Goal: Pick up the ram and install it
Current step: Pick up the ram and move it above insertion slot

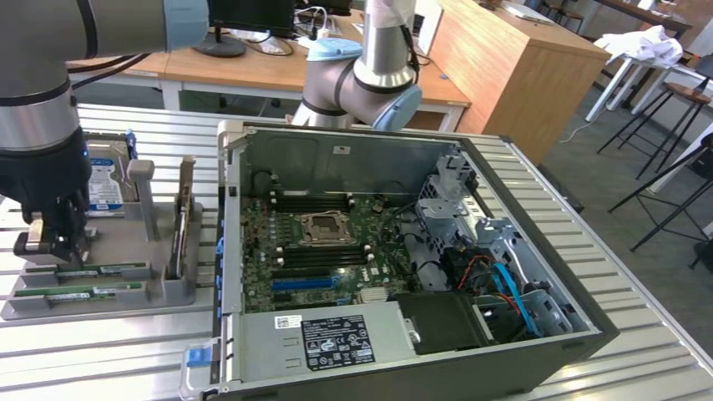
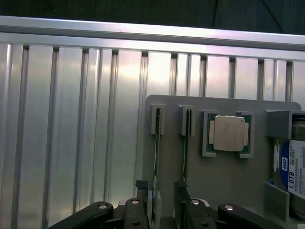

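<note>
Two green ram sticks [image 1: 103, 270] [image 1: 80, 292] stand on edge in the slots of a grey holder [image 1: 112, 311] at the exterior view's left. My gripper [image 1: 50, 244] hangs over the holder's near-left end, just above the sticks. In the wrist view the two ram sticks [image 2: 156, 152] [image 2: 186, 148] run as thin lines along the holder [image 2: 224, 186]. My gripper [image 2: 163, 202] is open, and its dark fingers [image 2: 142, 198] stand on either side of the first stick's end without touching it. I hold nothing.
An open computer case [image 1: 334, 159] lies beside the holder, showing the motherboard with its processor socket [image 1: 331, 227] and dark memory slots [image 1: 317, 203]. The holder also carries a silver processor chip [image 2: 228, 133] and a hard drive [image 2: 291, 174]. Ribbed metal table [image 2: 71, 133] spreads around.
</note>
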`<move>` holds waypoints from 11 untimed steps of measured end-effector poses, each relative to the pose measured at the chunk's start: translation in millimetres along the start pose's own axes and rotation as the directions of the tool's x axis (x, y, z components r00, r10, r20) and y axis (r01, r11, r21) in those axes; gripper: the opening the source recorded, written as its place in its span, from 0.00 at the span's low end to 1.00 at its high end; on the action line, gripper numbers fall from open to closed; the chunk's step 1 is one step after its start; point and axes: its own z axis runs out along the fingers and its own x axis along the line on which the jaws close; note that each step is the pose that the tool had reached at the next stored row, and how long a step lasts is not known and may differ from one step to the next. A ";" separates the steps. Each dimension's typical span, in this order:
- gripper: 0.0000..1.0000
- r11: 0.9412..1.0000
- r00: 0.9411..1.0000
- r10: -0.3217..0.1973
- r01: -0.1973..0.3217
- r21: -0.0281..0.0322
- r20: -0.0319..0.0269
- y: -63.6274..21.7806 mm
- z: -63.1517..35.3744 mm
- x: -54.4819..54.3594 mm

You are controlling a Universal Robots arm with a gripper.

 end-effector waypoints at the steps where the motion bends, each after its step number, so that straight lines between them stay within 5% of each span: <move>1: 0.36 1.000 1.000 0.000 0.000 0.000 0.000 0.0 1.2 0.0; 11: 0.36 1.000 1.000 0.000 0.000 0.001 0.000 -0.5 15.9 0.2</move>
